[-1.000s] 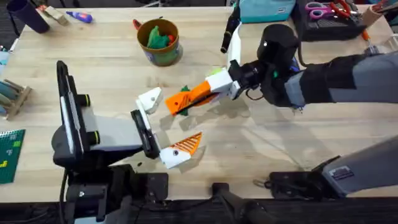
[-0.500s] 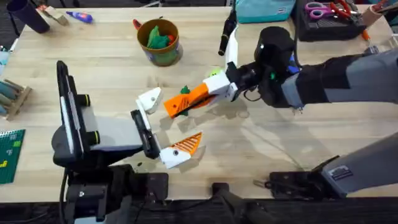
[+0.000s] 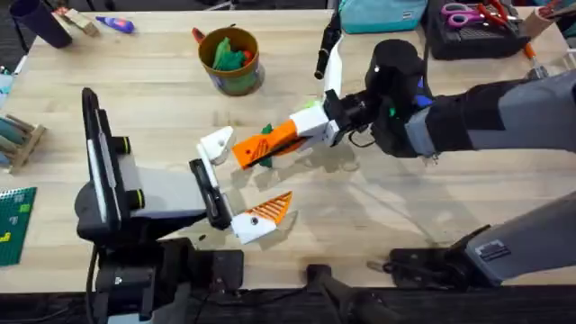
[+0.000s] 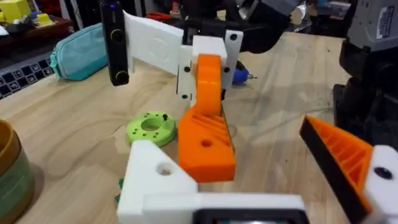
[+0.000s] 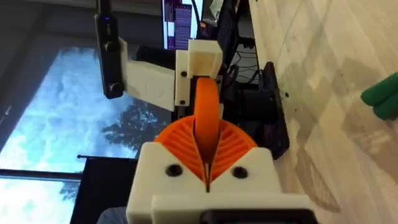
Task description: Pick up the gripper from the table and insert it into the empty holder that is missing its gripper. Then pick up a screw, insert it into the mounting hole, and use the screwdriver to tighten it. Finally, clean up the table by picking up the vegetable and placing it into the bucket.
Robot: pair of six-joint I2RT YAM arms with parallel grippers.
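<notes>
The right claw (image 3: 297,133) pinches the small orange gripper (image 3: 263,144) above the table (image 3: 450,207), its tip just beside the empty white holder (image 3: 216,144); the piece looks light, rigid and ribbed, so a hold across its flat sides seems safest.

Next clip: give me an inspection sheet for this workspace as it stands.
Surface: wooden table, no spills seen.
Job's things: gripper held close beside the holder, contact unclear; vegetable under it; bucket holds green and red items.
Clutter: green ring; purple cup.
Grippers: right gripper shut on the gripper; left gripper open.
Cables: thin cable at the right wrist.
Surroundings: teal pouch; scissors.
</notes>
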